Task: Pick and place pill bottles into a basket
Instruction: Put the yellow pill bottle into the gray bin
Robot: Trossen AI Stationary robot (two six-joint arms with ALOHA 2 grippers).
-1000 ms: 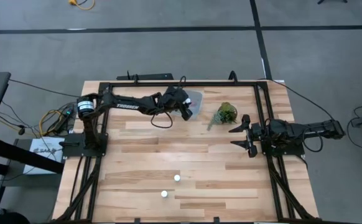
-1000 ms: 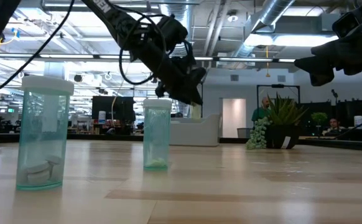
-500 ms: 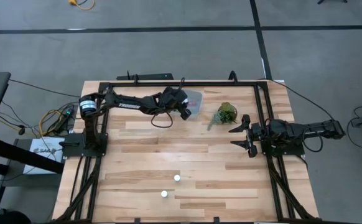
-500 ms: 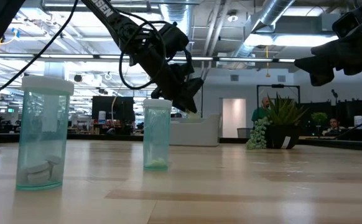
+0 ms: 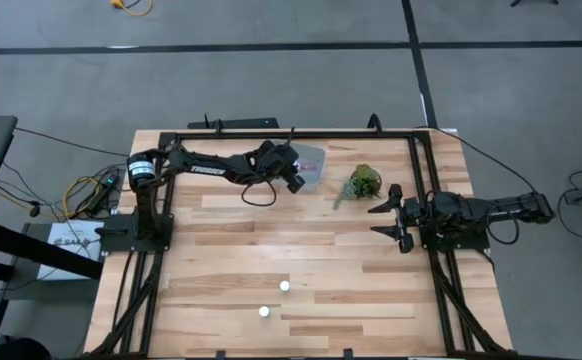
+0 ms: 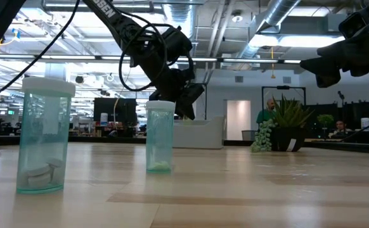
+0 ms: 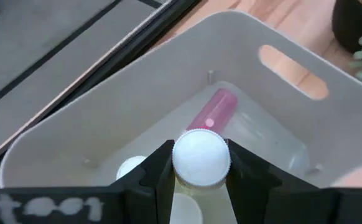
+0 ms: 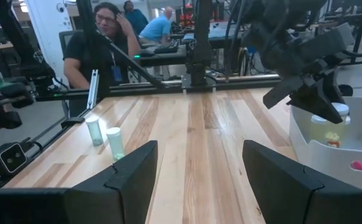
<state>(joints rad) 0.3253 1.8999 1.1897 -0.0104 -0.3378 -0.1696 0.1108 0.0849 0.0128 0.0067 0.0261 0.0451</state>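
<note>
Left gripper (image 7: pixel 196 180), jaws clamped on a white-capped pill bottle (image 7: pixel 201 158), hangs over the basket (image 7: pixel 280 93) holding a pink bottle (image 7: pixel 213 112).

The left gripper (image 5: pixel 296 176), arm stretched toward 3 o'clock, is clamped on a load. The right gripper (image 5: pixel 385 217) hangs spread, pointing toward 9 o'clock.
</note>
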